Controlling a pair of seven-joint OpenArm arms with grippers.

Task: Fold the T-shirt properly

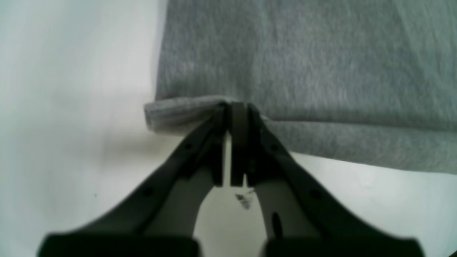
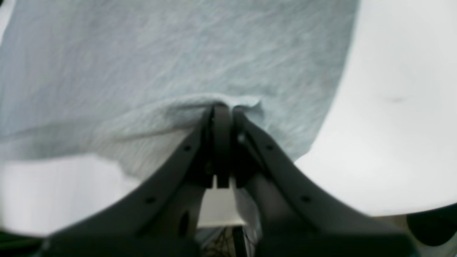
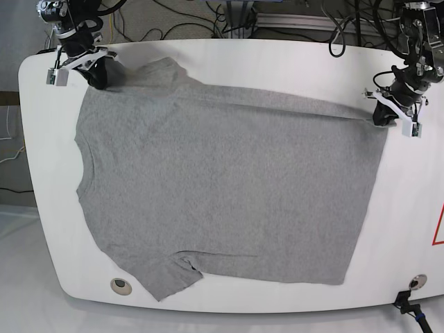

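While the plain heather-grey cotton T-shirt (image 3: 222, 187) lies spread across my white worktop (image 3: 409, 229), the right end effector (image 3: 97, 73) upper left pinches its shoulder; the left end effector (image 3: 383, 114) upper right clamps a hem corner. Soft, light cloth; I judge corners the best holds.

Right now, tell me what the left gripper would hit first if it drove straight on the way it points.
The left gripper is already shut on the T-shirt at a corner. Going straight on, it would likely only push into more grey fabric lying on the white table.
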